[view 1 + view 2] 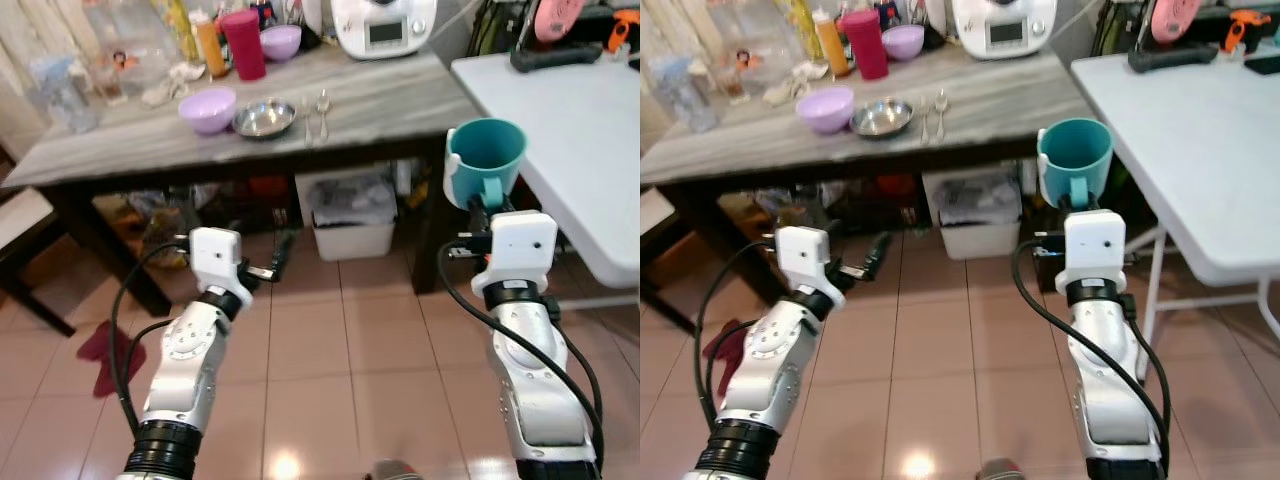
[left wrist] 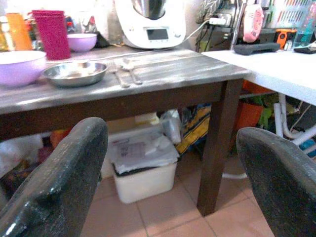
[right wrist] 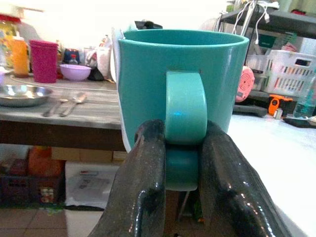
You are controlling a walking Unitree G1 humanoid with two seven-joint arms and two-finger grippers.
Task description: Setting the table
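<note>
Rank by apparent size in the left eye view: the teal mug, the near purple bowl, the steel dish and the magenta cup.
1. Teal mug, held by its handle in the right tool; it is nearest the camera, so it looks largest.
2. Magenta cup.
3. Steel dish and near purple bowl: too alike to separate.

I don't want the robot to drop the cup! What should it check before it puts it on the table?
1. Right gripper pinches the teal cup by its handle: ok.
2. Cup upright: ok.
3. Bare spot on the grey table, right of the spoons: ok.
4. Cup over the table: not ok, it is in front of the edge.
5. Left gripper open, low, out of the way: ok.
6. Anything inside the cup: cannot tell.
</note>
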